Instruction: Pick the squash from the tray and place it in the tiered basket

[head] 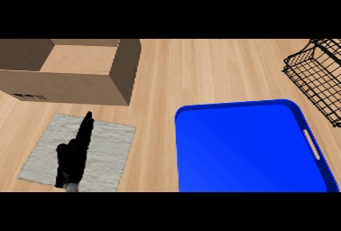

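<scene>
A blue tray [193, 113] lies on the wooden counter at the lower right, and nothing shows on its blue floor. No squash is in view. The black wire tiered basket [318, 72] stands at the right edge, partly cut off. My left hand [72, 155] rests at the lower left over a pale mat, fingers straight and pointing away from me, holding nothing. My right hand does not show.
An open cardboard box [73, 74] stands at the upper left. A pale grey mat [113, 144] lies under my left hand. Bare wooden counter [213, 67] lies between the box and the basket.
</scene>
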Available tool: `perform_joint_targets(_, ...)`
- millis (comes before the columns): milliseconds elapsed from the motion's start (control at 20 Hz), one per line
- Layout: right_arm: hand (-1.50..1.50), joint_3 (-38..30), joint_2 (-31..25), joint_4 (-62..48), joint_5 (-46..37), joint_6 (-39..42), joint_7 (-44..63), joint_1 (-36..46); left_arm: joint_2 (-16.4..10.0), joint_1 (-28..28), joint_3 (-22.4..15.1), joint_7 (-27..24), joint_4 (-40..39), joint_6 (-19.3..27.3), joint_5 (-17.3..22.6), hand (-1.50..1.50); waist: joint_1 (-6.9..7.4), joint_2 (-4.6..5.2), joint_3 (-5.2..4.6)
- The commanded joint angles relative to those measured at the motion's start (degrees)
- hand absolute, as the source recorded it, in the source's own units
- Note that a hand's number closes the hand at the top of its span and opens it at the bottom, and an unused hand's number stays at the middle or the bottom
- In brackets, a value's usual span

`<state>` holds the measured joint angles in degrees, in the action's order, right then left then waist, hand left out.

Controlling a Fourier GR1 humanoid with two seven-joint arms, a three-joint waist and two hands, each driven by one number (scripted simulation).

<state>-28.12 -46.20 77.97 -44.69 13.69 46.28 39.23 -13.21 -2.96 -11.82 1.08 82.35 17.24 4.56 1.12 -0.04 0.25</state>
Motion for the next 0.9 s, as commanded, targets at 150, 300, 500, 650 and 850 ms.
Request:
perform_joint_targets(150, 1.50, 4.55, 2.36, -15.06, -2.92, -8.28, -7.24, 3.60, 1.42, -0.18, 0.62, -1.61, -5.14, -1.43, -0.16, 0.00, 0.14, 0.48, -0.25)
perform_joint_targets(300, 1.50, 5.11, 3.47, -23.48, -5.95, -14.09, -8.67, 4.58, 1.22, -1.84, 0.29, -2.57, -3.19, -1.70, -0.46, 0.00, 0.95, 0.71, -0.22)
perform_joint_targets(500, 1.50, 3.63, 0.19, -33.91, -5.79, -16.10, -10.96, 10.84, 0.84, -0.40, 0.58, 1.57, -0.70, -1.81, -1.05, 0.00, 0.45, 0.48, -0.21)
perform_joint_targets(650, 1.50, 1.18, 1.49, -34.88, -3.08, -19.47, -14.73, 8.38, 2.29, -2.56, 0.65, -2.01, -2.34, -1.59, -1.20, 0.00, -0.09, 0.32, -0.21)
perform_joint_targets(850, -1.50, -4.65, 6.83, -37.19, 3.33, -24.44, -15.12, 9.74, 1.55, -0.12, 2.33, -0.24, -2.82, -1.88, -0.38, 0.00, -0.15, 0.39, -0.16)
